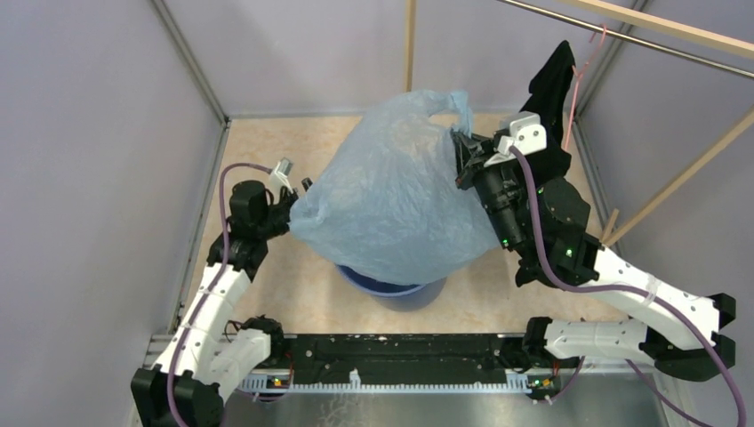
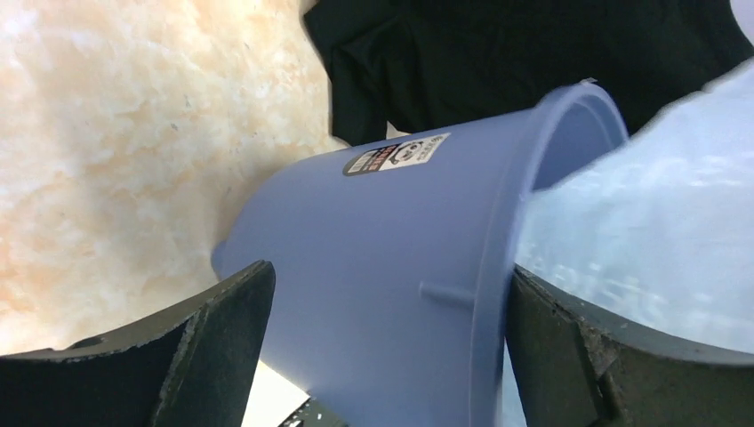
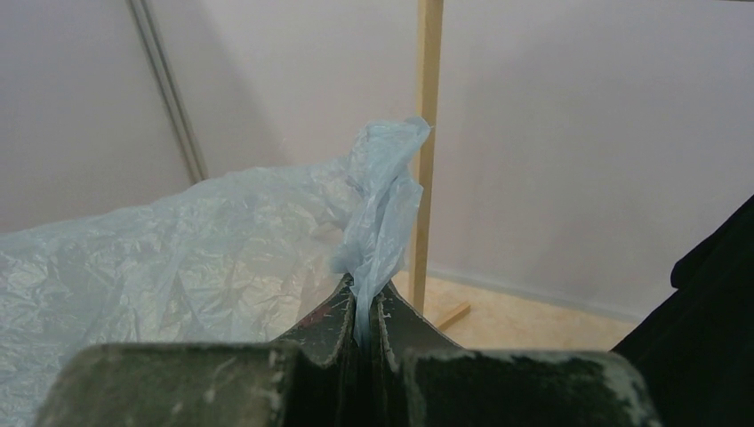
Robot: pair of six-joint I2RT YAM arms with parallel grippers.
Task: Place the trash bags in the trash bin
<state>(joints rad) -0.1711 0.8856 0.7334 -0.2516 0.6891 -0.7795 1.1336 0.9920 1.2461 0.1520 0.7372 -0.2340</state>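
The light-blue trash bag (image 1: 391,196) hangs spread wide over the blue trash bin (image 1: 391,289), hiding most of the bin's mouth; only the bin's near rim shows below it. My right gripper (image 1: 461,151) is shut on the bag's bunched handle at its upper right; in the right wrist view the gripper (image 3: 363,298) pinches the plastic (image 3: 382,205). My left gripper (image 1: 298,200) is at the bag's left edge with its jaws wide open. In the left wrist view the gripper (image 2: 389,271) frames the bin's side (image 2: 400,231), with the bag (image 2: 658,231) by the right finger.
A black garment (image 1: 553,84) on a pink hanger (image 1: 582,67) hangs from a rail at the back right, close behind my right arm. A wooden post (image 1: 410,44) stands at the back wall. Purple walls enclose the floor on three sides.
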